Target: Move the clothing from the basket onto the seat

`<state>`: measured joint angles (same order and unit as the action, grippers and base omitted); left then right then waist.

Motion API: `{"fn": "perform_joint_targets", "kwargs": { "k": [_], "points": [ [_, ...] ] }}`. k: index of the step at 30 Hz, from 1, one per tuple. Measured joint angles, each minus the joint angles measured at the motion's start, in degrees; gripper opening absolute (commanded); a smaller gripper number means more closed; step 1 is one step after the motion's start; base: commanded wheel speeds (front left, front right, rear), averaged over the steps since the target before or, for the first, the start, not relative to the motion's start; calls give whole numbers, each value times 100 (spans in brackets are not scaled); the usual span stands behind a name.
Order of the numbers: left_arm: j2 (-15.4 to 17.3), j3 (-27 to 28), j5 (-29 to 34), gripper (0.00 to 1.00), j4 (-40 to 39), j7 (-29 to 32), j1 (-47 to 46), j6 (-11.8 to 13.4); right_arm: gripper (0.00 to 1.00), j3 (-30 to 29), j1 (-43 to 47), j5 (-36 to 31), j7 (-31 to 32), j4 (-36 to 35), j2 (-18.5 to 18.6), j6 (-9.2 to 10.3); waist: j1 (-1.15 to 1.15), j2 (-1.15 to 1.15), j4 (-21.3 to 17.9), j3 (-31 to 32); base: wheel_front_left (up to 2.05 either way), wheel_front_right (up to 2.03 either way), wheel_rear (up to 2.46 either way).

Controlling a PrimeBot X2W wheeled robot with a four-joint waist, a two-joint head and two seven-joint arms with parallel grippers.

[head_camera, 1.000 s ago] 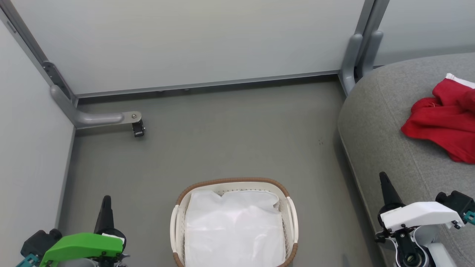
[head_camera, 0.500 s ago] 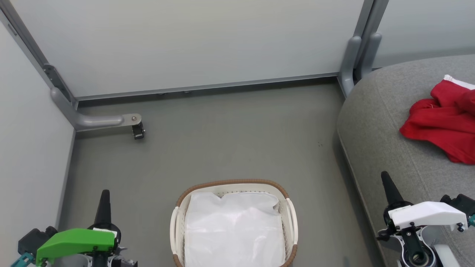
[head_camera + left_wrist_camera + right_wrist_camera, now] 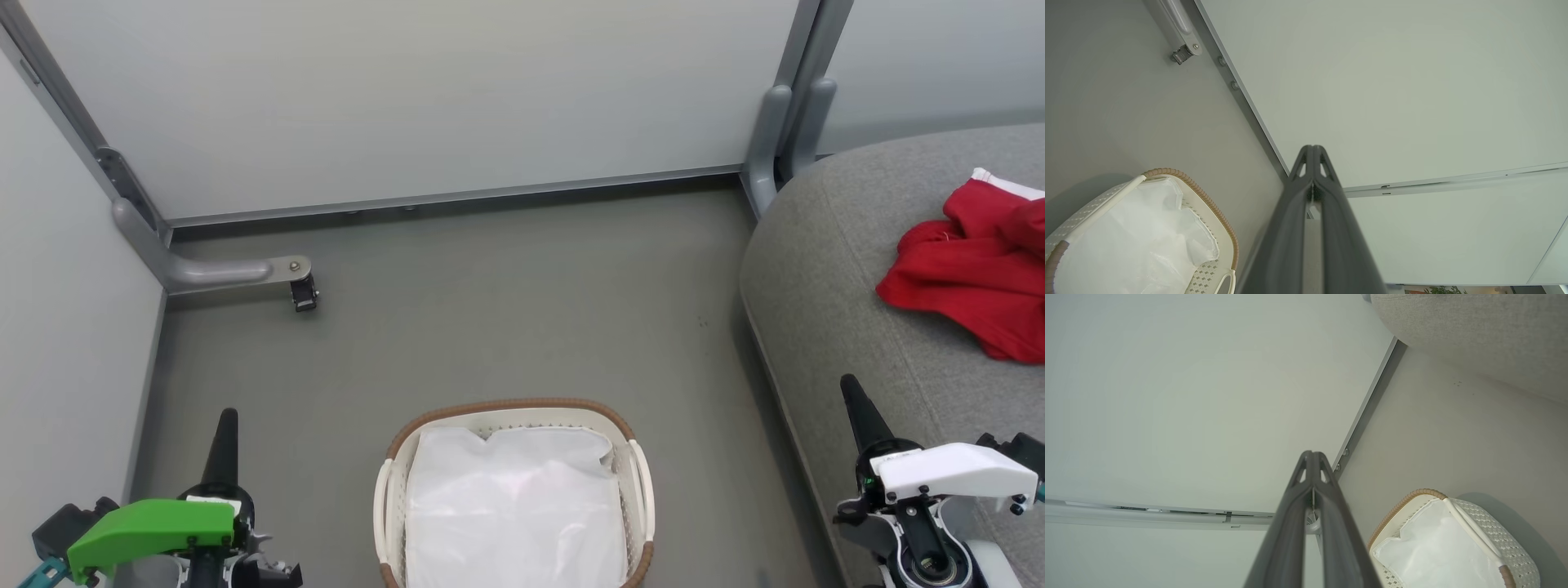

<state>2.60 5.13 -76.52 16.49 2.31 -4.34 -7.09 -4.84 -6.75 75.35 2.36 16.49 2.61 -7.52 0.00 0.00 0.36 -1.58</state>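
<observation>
**Red clothing (image 3: 971, 282) on the grey seat (image 3: 841, 269), basket down to its liner**

The red heap lies crumpled on the seat, well apart from the basket (image 3: 506, 406), and it hasn't budged in the last second. Inside the basket there's the white liner (image 3: 510, 506) and no red that I can see. Left claw (image 3: 225, 420) and right claw (image 3: 851, 388) flank the basket, both pinched shut on nothing, barely shifting. The slight slide of the scene is the camera. My call: the move looks finished, arms settling.
</observation>
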Motion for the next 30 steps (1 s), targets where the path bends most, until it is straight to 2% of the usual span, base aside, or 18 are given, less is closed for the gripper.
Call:
{"fn": "perform_joint_targets", "kwargs": {
  "k": [30],
  "points": [
    [5, 104, -1269, 0, -187, 350, -110, -19, 0, -138, 23, 1356, 339, -194, 7, 2, 0, 0, -28, 110, 0, 0, 0]
  ]
}}
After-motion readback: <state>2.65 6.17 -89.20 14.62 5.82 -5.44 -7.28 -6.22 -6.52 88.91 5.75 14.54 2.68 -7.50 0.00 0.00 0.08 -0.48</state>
